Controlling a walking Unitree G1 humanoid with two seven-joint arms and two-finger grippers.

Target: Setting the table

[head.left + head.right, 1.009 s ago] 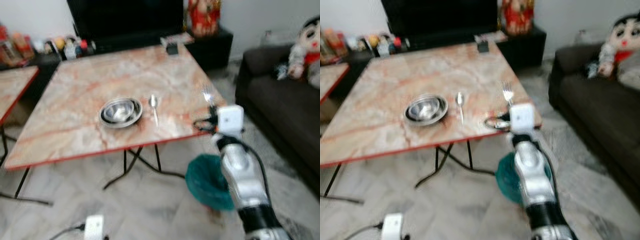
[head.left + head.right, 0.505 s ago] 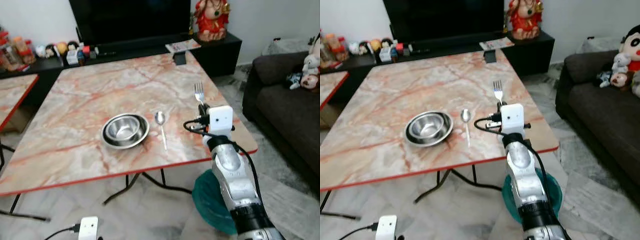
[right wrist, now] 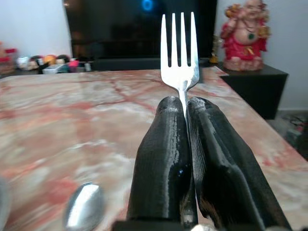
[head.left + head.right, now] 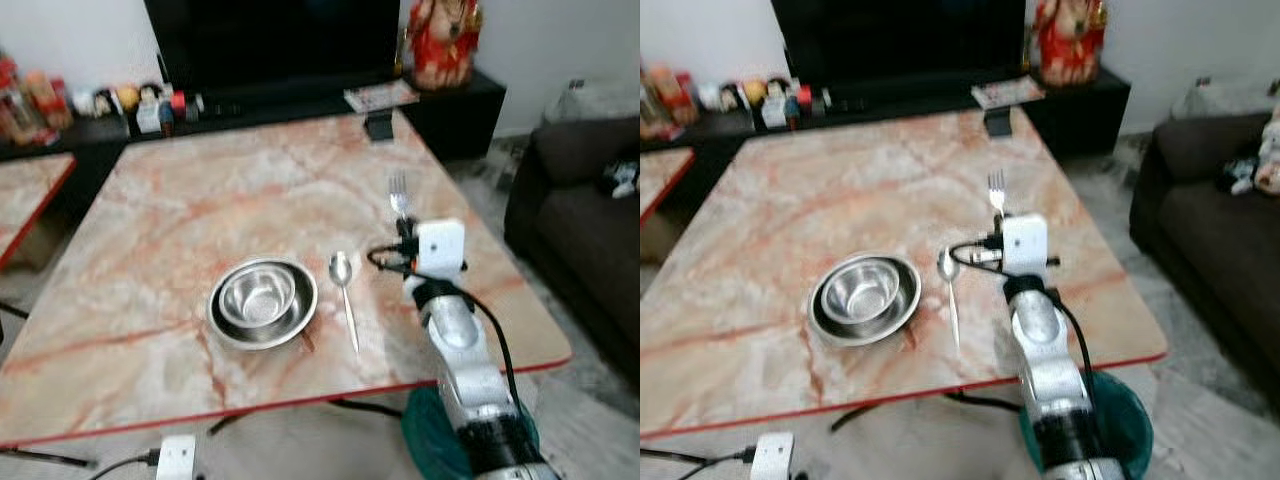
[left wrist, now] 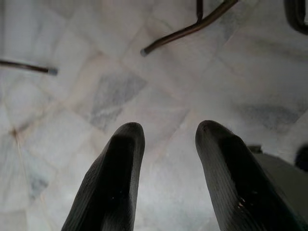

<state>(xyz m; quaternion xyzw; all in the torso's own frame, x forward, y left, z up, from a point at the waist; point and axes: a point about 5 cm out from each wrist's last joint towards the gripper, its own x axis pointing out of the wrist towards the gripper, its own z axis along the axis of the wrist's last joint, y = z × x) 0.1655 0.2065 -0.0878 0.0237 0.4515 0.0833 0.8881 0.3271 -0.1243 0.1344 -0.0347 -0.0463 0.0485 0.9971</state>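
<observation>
The robot has stepped closer, so the table now looms larger, and the right gripper has come out over its right part, fingers pressed together on a fork with its prongs forward. Left of it lie a spoon and a steel bowl. The left gripper hangs parted above the floor.

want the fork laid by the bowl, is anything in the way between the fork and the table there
Only the spoon lies right of the bowl. The right gripper holds the fork above bare table just right of the spoon; nothing visible blocks that spot.
</observation>
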